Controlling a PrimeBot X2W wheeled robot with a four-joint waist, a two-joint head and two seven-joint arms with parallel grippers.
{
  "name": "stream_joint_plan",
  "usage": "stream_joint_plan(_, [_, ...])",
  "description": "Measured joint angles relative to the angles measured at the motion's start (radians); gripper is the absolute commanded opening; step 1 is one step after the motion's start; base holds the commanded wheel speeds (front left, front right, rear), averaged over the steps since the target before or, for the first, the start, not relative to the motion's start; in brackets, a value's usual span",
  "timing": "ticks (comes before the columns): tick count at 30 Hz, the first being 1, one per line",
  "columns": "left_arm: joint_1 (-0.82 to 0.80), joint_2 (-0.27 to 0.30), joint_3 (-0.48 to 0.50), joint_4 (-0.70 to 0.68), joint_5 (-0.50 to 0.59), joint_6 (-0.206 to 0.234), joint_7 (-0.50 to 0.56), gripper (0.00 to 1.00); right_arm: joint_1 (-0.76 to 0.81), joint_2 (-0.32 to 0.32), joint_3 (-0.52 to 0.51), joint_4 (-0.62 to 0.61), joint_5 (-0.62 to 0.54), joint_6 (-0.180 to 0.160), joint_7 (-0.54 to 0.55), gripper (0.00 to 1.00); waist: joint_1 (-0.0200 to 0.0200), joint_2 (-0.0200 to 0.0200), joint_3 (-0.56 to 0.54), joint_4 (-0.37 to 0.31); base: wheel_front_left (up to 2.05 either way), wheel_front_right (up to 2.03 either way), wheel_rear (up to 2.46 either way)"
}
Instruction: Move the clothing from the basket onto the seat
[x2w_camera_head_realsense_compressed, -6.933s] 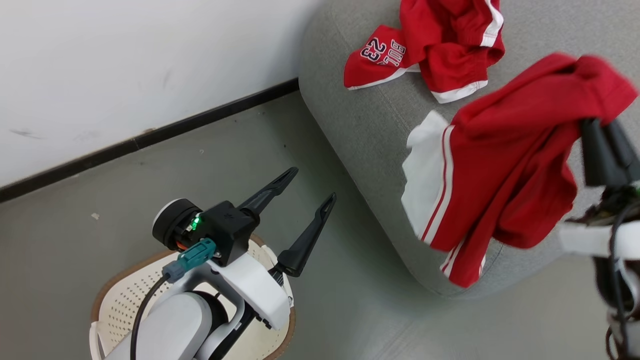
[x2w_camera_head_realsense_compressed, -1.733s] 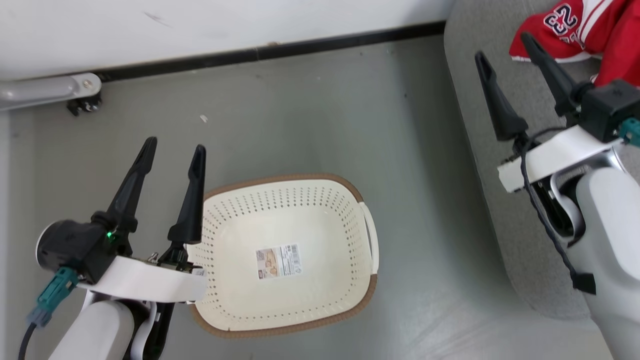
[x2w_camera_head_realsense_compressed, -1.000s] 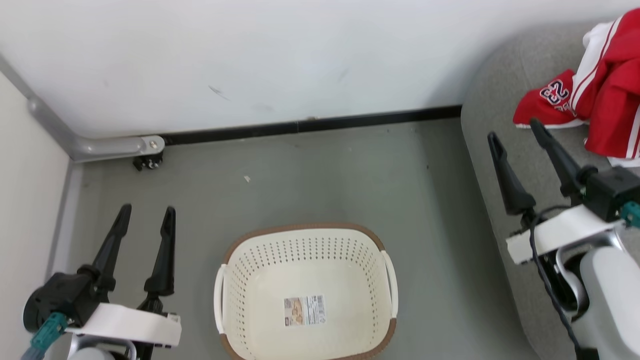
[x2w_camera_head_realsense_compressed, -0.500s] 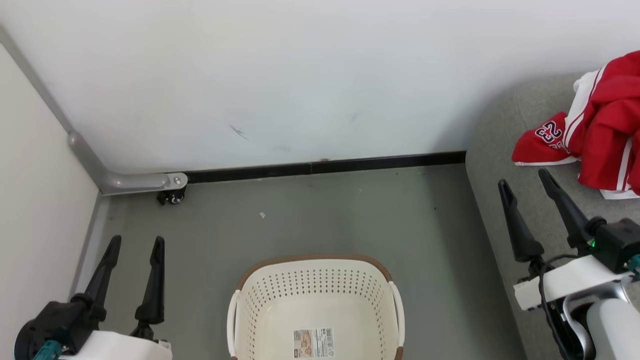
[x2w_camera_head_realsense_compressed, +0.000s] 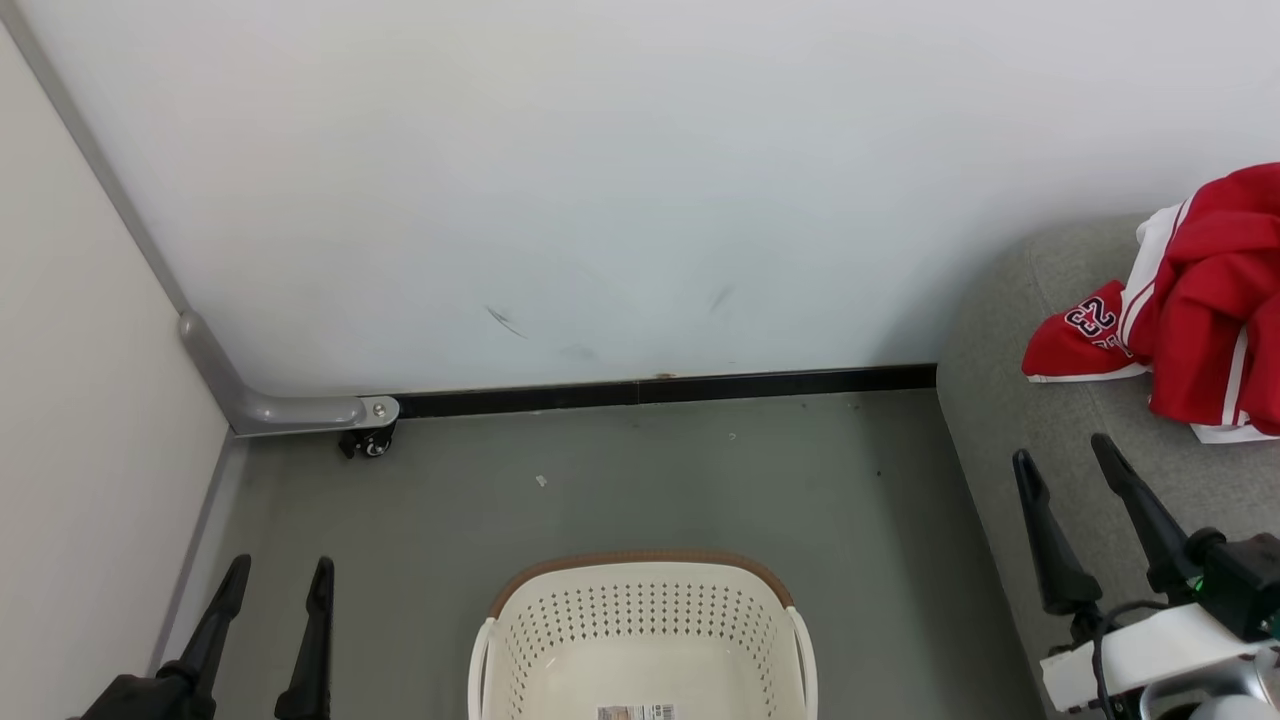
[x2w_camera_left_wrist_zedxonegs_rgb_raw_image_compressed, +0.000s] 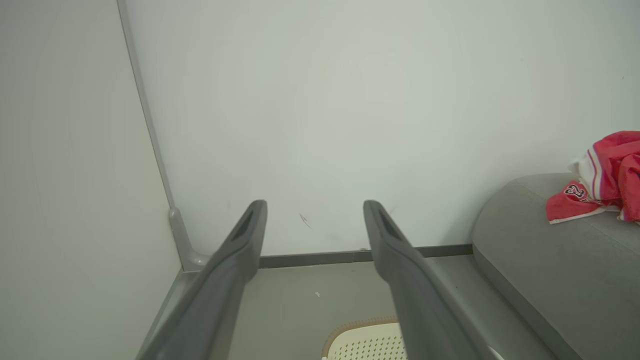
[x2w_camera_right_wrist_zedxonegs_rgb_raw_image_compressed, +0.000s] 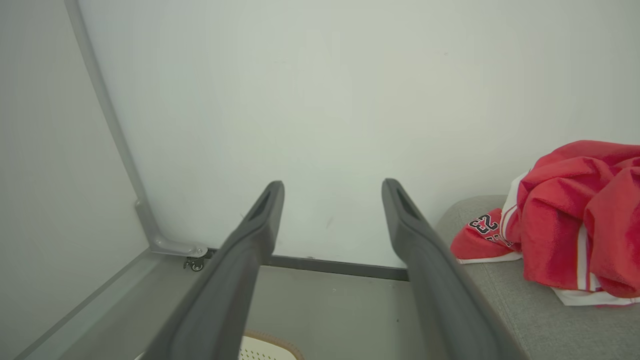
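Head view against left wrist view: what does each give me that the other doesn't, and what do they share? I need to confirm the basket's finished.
Head view adds the right gripper, open, seen against the seat, and the inside of the basket: the visible part holds just a label. Left wrist view adds a close look along the left gripper: fingers apart, nothing between them. Shared: the clothing heaped on the seat, the basket's brown rim, the wall.

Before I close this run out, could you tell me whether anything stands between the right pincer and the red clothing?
Nothing visible does: only bare seat lies between the open right pincer and the clothing heaped on it.
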Motion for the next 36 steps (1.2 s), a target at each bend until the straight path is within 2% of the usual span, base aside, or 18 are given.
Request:
stream_joint_plan(21, [0.058, -0.05, 0.045, 0.005, 0.045, -0.047, 0.0, 1.0, 0.113, 0.005, -0.004, -0.055, -0.001, 0.0, 0.0, 1.0, 0.0, 0.0, -0.052, 0.006, 0.0, 0.0, 0.0])
stream_joint_plan(33, [0.073, -0.059, 0.062, 0.005, 0.065, -0.07, 0.0, 1.0, 0.117, 0.006, -0.005, -0.071, -0.001, 0.0, 0.0, 1.0, 0.0, 0.0, -0.054, 0.004, 0.0, 0.0, 0.0])
stream_joint_plan(34, [0.073, -0.061, 0.061, 0.008, 0.065, -0.07, 0.001, 0.0, 0.12, 0.007, -0.004, -0.067, -0.001, -0.001, 0.0, 0.0, 0.0, 0.0, -0.054, 0.004, 0.0, 0.0, 0.0])
stream_joint_plan(36, [0.075, -0.075, 0.056, 0.031, 0.064, -0.07, 0.002, 0.0, 0.131, 0.016, 0.002, -0.045, 0.0, -0.001, 0.002, 0.0, 0.0, 0.0, -0.054, 0.004, 0.0, 0.0, 0.0])
